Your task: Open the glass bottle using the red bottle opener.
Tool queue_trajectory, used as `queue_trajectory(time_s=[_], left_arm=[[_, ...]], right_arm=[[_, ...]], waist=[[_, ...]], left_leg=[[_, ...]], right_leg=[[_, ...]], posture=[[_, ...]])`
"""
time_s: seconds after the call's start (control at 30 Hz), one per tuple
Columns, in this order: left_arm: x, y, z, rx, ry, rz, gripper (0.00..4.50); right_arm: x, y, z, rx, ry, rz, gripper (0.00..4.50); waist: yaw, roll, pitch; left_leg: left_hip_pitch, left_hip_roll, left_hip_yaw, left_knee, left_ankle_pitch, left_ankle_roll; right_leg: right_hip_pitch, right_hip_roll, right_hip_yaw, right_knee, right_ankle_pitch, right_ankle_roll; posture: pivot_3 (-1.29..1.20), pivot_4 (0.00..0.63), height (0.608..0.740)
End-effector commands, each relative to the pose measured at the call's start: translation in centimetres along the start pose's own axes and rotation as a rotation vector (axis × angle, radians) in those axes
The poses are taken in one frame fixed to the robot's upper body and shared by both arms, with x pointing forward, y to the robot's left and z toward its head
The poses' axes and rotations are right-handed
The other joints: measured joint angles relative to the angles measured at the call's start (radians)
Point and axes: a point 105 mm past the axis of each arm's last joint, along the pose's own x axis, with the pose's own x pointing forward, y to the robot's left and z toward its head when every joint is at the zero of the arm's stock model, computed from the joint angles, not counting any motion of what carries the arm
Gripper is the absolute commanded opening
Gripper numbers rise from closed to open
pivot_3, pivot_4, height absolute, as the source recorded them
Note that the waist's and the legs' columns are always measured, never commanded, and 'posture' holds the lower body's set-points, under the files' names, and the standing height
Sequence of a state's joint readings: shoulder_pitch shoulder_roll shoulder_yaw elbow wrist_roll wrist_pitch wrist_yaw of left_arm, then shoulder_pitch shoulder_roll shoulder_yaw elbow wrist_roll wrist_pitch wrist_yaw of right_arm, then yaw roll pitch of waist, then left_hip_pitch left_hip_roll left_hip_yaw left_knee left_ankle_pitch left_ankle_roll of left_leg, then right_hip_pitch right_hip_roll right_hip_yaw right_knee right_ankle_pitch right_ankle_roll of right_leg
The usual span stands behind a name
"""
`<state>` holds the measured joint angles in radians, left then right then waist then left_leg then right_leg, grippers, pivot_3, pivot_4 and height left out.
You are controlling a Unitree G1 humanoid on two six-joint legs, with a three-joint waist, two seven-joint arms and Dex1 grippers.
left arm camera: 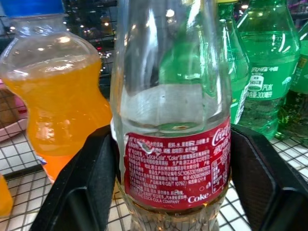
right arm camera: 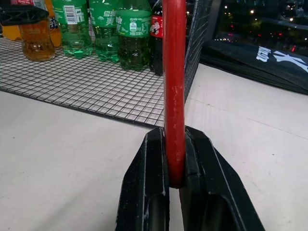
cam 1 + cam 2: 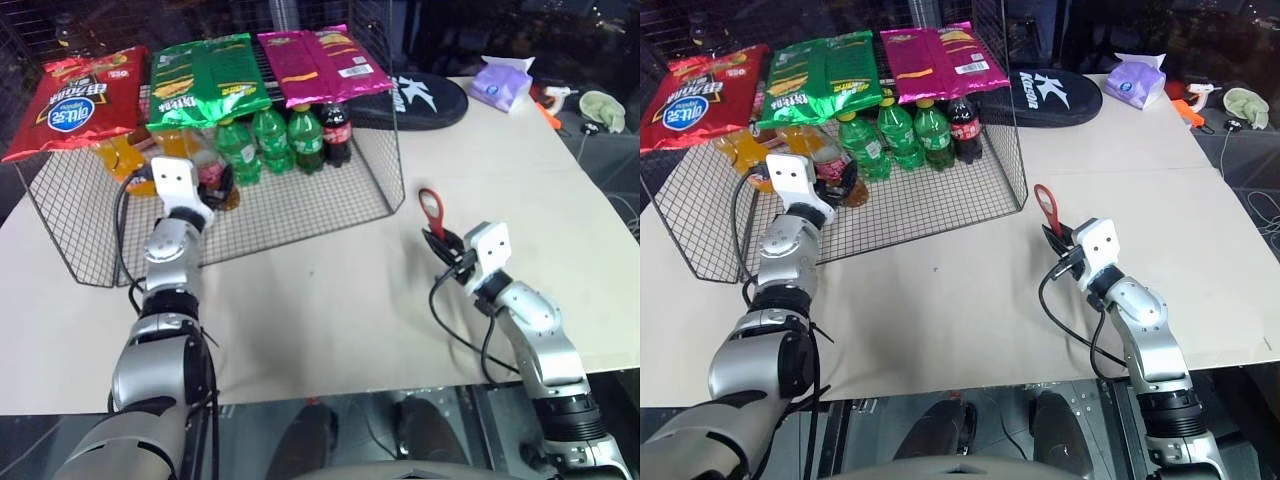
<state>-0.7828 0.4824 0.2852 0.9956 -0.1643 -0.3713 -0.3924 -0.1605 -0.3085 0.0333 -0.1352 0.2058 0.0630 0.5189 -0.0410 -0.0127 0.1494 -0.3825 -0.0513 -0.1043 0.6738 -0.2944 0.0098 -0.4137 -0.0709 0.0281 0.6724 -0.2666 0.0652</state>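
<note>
The glass bottle (image 3: 211,170) stands upright at the front left of the wire basket (image 3: 398,160). It is clear, with a pinkish-red label and amber drink at the bottom. My left gripper (image 1: 172,137) reaches into the basket. Its two black fingers (image 1: 91,178) press against the bottle (image 1: 173,144) on either side at label height. My right gripper (image 3: 441,243) hovers over the bare table to the right of the basket. It is shut on the handle of the red bottle opener (image 3: 431,210), whose ring head points up. In the right wrist view the opener (image 2: 174,72) rises straight between the closed fingers.
Orange soda bottles (image 3: 120,155), green soda bottles (image 3: 270,135) and a small cola bottle (image 3: 337,130) crowd around the glass bottle. Red, green and pink snack bags (image 3: 205,75) lie on the basket top. A black pouch (image 3: 425,100) and a purple tissue pack (image 3: 503,82) sit far right.
</note>
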Motion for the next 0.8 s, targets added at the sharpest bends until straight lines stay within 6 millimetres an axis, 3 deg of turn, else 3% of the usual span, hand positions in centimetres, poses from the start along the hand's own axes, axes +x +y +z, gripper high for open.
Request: queue_trajectory(time_s=[0.03,0.27,0.47,0.67,0.8], left_arm=[[0.4,0.2,1.6,0.023,-0.054,-0.010,2.72],[-0.5,-1.8,3.1,0.011,-0.123,-0.130,2.72],[-3.4,-3.9,4.3,0.034,-0.122,-0.283,2.72],[-6.5,-9.2,5.6,-0.048,-0.139,-0.538,2.72],[-7.4,-13.0,5.8,-0.072,-0.146,-0.659,2.72]], right_arm=[[0.0,0.2,1.2,-0.020,-0.040,0.009,0.00],[0.0,0.1,1.3,-0.026,-0.041,0.005,0.00],[0.1,0.1,1.6,-0.036,-0.049,0.007,0.00],[0.4,-0.5,2.5,-0.088,-0.070,0.006,0.00],[1.2,-0.2,3.1,-0.079,-0.093,0.013,0.00]], waist=[[0.000,0.000,0.000],[0.000,0.000,0.000],[-0.002,0.000,0.000],[0.006,0.000,0.000],[0.010,0.000,0.000]], left_leg=[[0.000,0.000,0.000,0.000,0.000,0.000],[-0.001,0.000,0.000,0.000,0.000,0.000],[-0.001,0.001,0.000,0.000,0.000,0.000],[-0.001,0.001,0.000,0.001,0.000,0.000],[-0.001,0.001,0.000,0.002,0.000,0.000]], right_leg=[[0.000,0.000,0.000,0.000,0.000,0.000],[0.000,0.000,0.000,0.000,0.000,0.000],[-0.001,0.000,0.001,0.001,0.000,0.000],[-0.001,0.000,0.002,0.001,0.000,0.000],[0.000,0.000,0.001,0.001,0.000,0.000]], posture=[[0.00,0.150,0.740],[0.00,0.150,0.740],[0.00,0.150,0.740],[0.00,0.150,0.740],[0.00,0.150,0.740]])
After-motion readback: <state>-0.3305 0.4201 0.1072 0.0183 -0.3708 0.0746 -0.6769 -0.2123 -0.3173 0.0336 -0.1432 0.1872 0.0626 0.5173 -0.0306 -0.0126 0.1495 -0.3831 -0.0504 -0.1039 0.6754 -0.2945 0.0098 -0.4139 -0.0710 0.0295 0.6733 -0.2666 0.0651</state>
